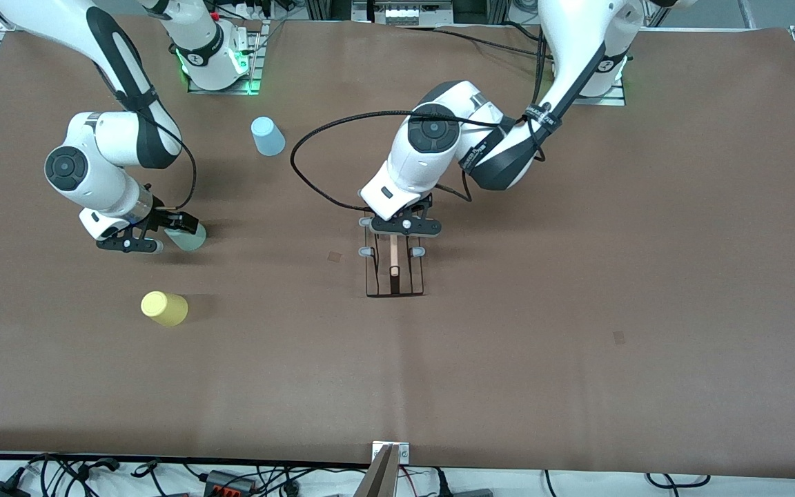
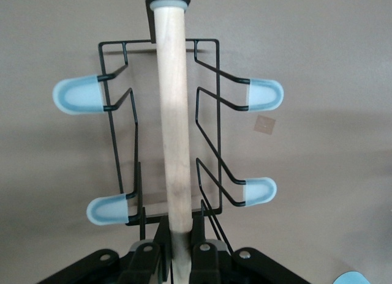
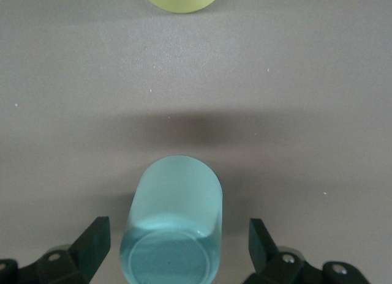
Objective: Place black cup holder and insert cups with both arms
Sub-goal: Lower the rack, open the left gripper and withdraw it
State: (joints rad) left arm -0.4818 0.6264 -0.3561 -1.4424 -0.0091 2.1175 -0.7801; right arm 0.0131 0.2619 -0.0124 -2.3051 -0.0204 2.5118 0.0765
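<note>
cups: yellow [image 1: 163, 308]; light blue [image 1: 268, 136]; seemingly pale green [image 1: 187, 237] | rack [image 1: 395, 270]: black

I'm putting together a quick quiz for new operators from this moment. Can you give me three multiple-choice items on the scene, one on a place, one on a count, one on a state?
1. Which cup lies nearest the front camera?
A. the light blue cup
B. the yellow cup
C. the pale green cup

2. How many cups hang on the black cup holder's pegs?
A. none
B. one
C. three

3. How does the left hand stand?
A. open above the table
B. shut on the light blue cup
C. shut on the holder's wooden handle

Answers:
1. B: the yellow cup lies lowest in the front view, below the pale green cup between the open right hand's fingers, and the light blue cup.
2. A: the black cup holder shows bare pegs in the left wrist view.
3. C: the left hand clamps the wooden handle.
</note>
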